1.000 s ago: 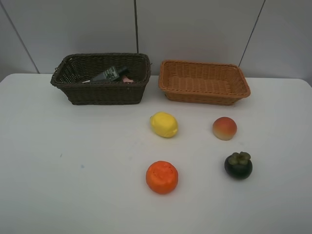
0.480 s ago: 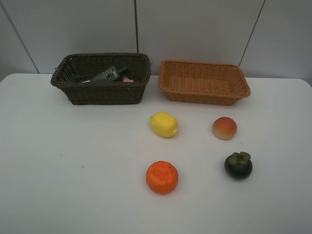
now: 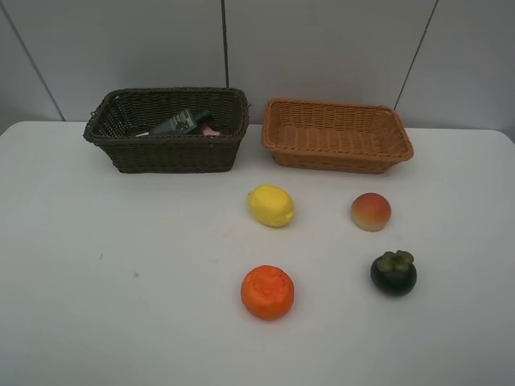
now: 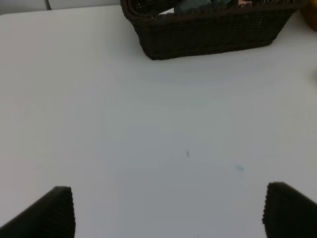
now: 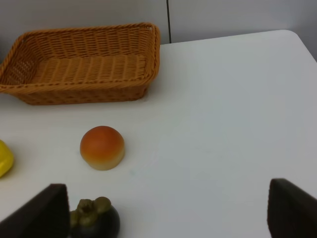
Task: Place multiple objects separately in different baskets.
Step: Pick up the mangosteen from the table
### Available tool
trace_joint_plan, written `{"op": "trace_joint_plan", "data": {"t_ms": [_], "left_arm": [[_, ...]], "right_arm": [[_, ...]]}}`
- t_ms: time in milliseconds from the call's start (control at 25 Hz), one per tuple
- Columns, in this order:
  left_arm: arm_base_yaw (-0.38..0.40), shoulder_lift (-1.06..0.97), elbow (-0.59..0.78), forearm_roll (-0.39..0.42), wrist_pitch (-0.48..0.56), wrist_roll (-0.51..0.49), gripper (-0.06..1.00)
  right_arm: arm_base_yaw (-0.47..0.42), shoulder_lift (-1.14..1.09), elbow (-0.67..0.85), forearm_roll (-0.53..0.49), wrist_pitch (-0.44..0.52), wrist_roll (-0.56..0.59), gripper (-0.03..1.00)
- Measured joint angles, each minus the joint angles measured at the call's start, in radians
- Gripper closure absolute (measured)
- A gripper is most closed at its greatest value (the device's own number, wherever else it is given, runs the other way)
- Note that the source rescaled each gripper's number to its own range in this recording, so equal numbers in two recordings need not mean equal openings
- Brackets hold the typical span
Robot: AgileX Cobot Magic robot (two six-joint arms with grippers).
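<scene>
The dark brown basket (image 3: 173, 154) stands at the back left and holds the dark grey bottle (image 3: 181, 122) with a bit of pink (image 3: 209, 129) beside it. The light orange-tan basket (image 3: 338, 159) at the back right has nothing in it. On the table lie the lemon (image 3: 270, 205), peach (image 3: 371, 211), orange (image 3: 267, 292) and mangosteen (image 3: 393, 273). The left gripper (image 4: 168, 218) is open over bare table in front of the dark basket (image 4: 208, 34). The right gripper (image 5: 166, 218) is open near the peach (image 5: 102, 147) and mangosteen (image 5: 94, 218). The marker and eraser are hidden.
The white table (image 3: 121, 265) has a grey panelled wall behind the baskets. The right wrist view also shows the tan basket (image 5: 79, 94) and the edge of the lemon (image 5: 4, 157). Neither arm shows in the exterior high view.
</scene>
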Motion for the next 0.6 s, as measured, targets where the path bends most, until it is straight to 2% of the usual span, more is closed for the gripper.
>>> {"op": "trace_joint_plan", "data": {"t_ms": [360, 600], "left_arm": [[0.000, 0.000, 0.000, 0.000, 0.000, 0.000, -0.06], [0.000, 0.000, 0.000, 0.000, 0.000, 0.000, -0.06]], "right_arm": [[0.000, 0.008, 0.000, 0.000, 0.000, 0.000, 0.13], [0.000, 0.100, 0.000, -0.002, 0.000, 0.024, 0.13]]}}
